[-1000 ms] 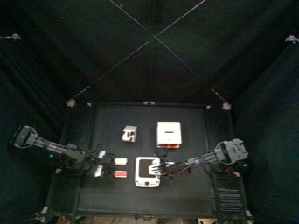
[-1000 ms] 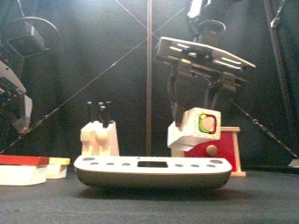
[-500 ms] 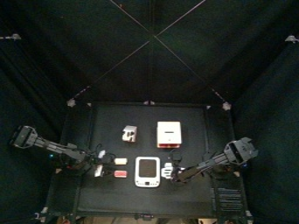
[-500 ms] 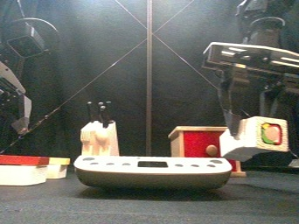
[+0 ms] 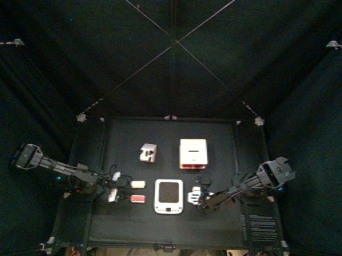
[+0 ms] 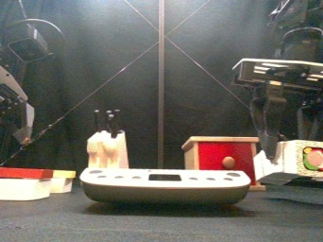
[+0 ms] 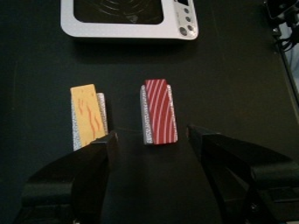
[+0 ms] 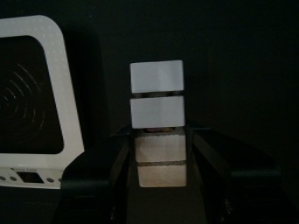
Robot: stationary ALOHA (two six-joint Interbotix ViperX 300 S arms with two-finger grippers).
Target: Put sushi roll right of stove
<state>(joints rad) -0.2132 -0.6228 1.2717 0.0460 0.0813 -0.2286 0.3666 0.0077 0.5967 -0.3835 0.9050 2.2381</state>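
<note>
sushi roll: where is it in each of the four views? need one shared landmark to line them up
Top view: the sushi roll lies just right of the stove, near the table's front.
Front view: far right, low near the table, right of the stove.
Left wrist view: not in it; the stove is.
Right wrist view: centre, a whitish segmented strip, beside the stove.
Shared landmark: the stove.

White sushi roll rests on the table just right of the flat white stove.
</note>
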